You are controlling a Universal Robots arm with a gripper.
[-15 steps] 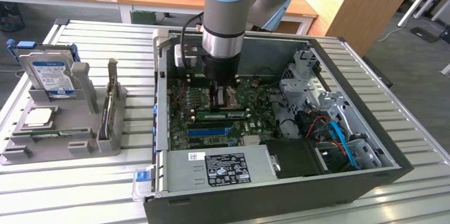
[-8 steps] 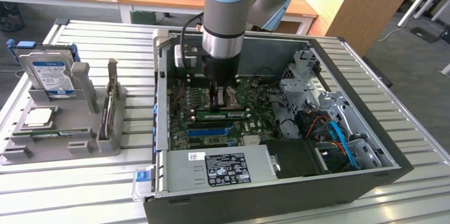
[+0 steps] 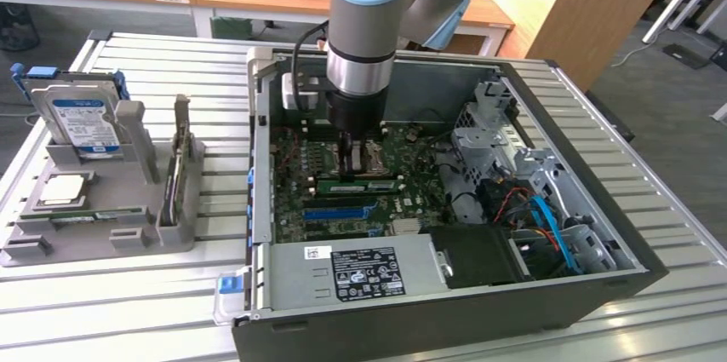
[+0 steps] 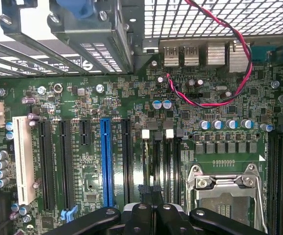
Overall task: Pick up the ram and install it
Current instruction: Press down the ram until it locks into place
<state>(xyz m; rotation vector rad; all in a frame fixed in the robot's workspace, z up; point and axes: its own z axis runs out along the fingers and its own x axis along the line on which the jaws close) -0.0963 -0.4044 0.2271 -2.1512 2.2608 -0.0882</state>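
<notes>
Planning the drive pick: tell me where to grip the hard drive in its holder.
Probably its upper half, from above, pinching the two flat faces: the hard drive stands upright, and the grey holder boxes in its foot.

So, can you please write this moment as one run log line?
arm: inside open black computer case | gripper: shut, over green motherboard, beside silver CPU socket | held: cannot tell

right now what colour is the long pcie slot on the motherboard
Blue; the long slot shows best in the wrist view.
</notes>
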